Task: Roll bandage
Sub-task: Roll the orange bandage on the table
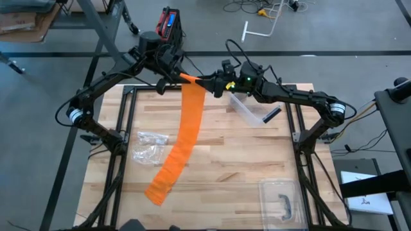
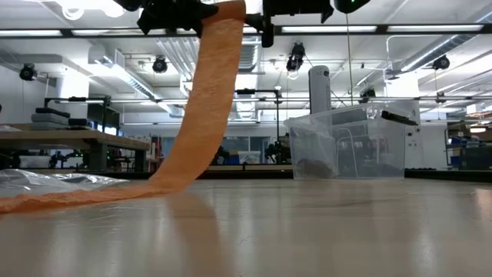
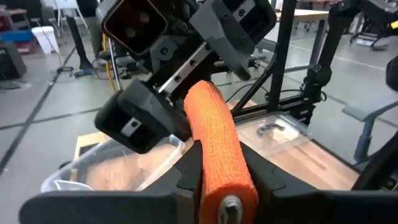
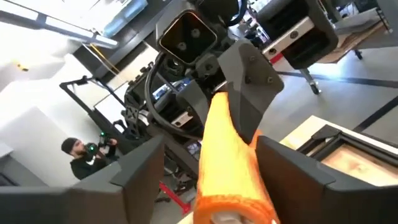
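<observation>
Bandage tail (image 1: 168, 172): lies flat on the near table (image 1: 231, 167).
Bandage roll: raised over the far edge, strip hanging down.
Left gripper (image 1: 174, 78): clamped on the roll.
Right gripper (image 1: 207, 83): fingers spread beside the roll.

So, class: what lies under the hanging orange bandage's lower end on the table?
The orange bandage trails onto the wooden table, beside a crumpled clear plastic wrapper. Whether anything lies beneath the strip itself is hidden by the fabric.
</observation>
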`<state>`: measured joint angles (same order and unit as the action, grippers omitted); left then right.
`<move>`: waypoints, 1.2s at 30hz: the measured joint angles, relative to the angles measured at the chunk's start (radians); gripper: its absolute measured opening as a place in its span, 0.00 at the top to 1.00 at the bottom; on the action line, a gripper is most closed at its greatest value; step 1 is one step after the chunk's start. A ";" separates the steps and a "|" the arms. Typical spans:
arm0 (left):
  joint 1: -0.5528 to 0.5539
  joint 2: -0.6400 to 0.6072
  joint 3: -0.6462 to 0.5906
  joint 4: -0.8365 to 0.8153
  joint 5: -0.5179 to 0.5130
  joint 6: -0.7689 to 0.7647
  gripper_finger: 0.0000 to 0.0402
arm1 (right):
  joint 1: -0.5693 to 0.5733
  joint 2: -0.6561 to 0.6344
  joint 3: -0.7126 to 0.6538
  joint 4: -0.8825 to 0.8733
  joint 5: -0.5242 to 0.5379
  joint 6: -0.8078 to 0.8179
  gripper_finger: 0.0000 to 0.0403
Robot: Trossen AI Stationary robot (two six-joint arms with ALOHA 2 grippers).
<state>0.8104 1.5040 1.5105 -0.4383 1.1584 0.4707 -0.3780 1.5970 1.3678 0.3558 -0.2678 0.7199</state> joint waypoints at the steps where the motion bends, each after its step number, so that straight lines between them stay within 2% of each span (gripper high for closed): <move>1: 0.000 0.000 0.000 0.006 0.000 0.006 0.86 | 0.001 0.000 0.000 0.000 0.002 0.004 0.38; 5: 0.000 0.000 0.000 0.020 0.000 0.046 0.88 | 0.000 0.000 0.000 0.000 0.006 0.015 0.30; 9: 0.000 0.000 0.000 0.026 0.000 0.075 0.88 | 0.000 0.000 0.000 0.000 0.006 0.033 0.26; 12: 0.001 0.000 0.000 0.019 -0.014 0.106 0.86 | 0.002 0.005 0.000 0.000 0.006 0.047 0.26; 17: -0.001 -0.006 0.000 -0.007 -0.120 0.213 0.87 | 0.004 0.008 0.000 -0.013 0.022 0.064 0.29; 23: -0.001 -0.016 0.001 -0.048 -0.126 0.253 0.88 | 0.006 0.008 -0.001 -0.014 0.021 0.017 0.32; 29: 0.000 -0.016 0.083 -0.253 -0.184 0.384 0.88 | 0.008 0.008 -0.006 -0.013 0.021 -0.039 0.31; 36: -0.003 -0.017 0.097 -0.271 -0.183 0.444 0.88 | 0.012 0.014 -0.010 0.000 0.025 -0.040 0.27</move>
<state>0.8073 1.4872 1.6077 -0.7091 0.9757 0.9146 -0.3660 1.6111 1.3574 0.3553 -0.2425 0.6797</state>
